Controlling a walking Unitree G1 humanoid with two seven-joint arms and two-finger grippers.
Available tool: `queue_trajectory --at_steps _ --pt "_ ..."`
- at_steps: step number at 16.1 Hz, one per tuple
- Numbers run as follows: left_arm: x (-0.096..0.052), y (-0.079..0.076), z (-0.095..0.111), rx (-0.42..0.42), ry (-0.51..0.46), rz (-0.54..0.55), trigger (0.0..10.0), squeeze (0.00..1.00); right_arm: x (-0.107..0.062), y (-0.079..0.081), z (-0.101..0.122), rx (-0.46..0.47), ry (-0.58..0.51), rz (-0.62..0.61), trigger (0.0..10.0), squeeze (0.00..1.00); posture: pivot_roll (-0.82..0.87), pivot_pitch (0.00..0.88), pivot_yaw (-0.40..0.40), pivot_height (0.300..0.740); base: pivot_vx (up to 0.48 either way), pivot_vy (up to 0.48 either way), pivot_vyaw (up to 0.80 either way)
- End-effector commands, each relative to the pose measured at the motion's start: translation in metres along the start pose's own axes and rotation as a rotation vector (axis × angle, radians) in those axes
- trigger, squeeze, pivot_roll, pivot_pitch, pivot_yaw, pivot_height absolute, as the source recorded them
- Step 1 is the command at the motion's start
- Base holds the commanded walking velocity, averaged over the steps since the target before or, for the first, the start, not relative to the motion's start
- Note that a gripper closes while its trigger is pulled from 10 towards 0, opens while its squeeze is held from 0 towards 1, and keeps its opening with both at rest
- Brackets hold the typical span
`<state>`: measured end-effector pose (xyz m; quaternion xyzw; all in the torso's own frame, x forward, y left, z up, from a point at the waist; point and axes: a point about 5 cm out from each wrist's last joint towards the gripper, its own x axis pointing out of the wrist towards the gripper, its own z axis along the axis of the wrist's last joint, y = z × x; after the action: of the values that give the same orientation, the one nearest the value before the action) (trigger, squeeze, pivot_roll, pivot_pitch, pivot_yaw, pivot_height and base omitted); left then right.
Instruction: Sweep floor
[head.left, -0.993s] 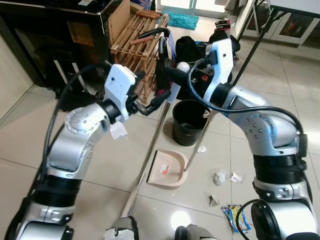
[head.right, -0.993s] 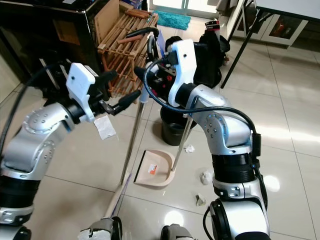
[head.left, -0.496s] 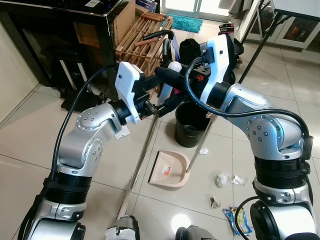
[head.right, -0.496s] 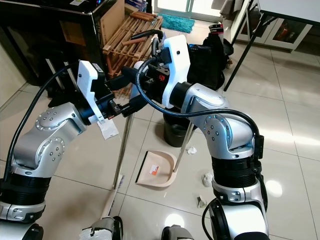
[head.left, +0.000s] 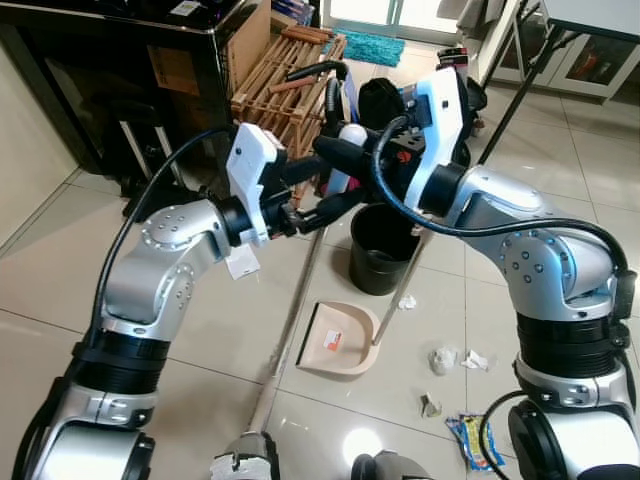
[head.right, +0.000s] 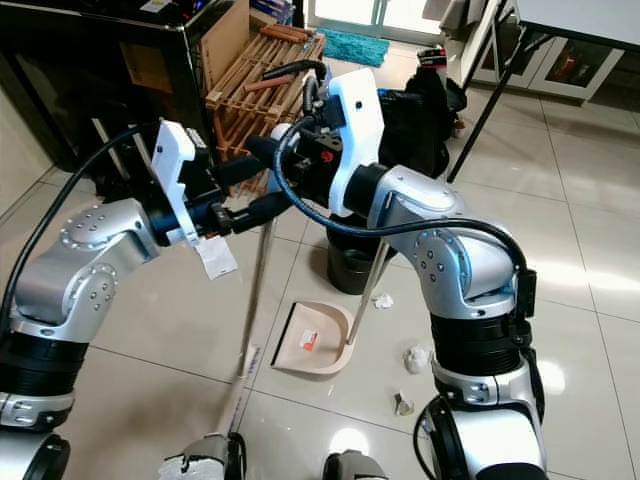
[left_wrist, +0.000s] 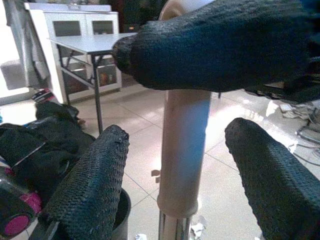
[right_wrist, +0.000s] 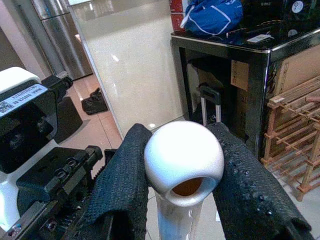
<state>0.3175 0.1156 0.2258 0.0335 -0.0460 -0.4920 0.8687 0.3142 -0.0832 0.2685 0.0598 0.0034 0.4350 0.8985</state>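
since a moment ago your left end effector (left_wrist: 175, 165) has drawn back slightly — fingers apart around the broom handle (left_wrist: 182, 165). your right end effector (right_wrist: 182, 170) clamps its white knob; dustpan (head.left: 338, 340) lies on the floor.

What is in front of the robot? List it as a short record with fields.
right tool: shut on the white knob atop the broom
left tool: open, fingers either side of the broom shaft, lower down
dustpan: lying beside the black bin
litter: crumpled paper and wrapper to the dustpan's right, not yet swept
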Motion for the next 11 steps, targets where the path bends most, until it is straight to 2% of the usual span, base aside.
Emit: queue_trajectory --at_steps 1,5,11 --pt "0.0033 -0.0015 0.0036 0.016 0.016 -0.047 0.0 0.00 0.0005 0.0061 0.0047 -0.019 -0.009 0.042 0.0 0.00 -0.06 0.100 0.010 0.740 0.000 0.000 0.00" --pt "0.0029 -0.0007 0.0030 0.020 0.034 -0.092 0.0 0.00 0.0012 0.0072 0.0053 -0.030 -0.003 0.053 0.0 0.00 -0.06 0.099 0.014 0.740 0.000 0.000 0.00" --pt "0.0018 0.0043 0.0084 0.047 0.025 -0.098 0.0 0.00 -0.0009 0.0045 0.0022 -0.047 0.025 0.059 0.0 0.00 -0.06 0.088 0.006 0.740 0.000 0.000 0.00"
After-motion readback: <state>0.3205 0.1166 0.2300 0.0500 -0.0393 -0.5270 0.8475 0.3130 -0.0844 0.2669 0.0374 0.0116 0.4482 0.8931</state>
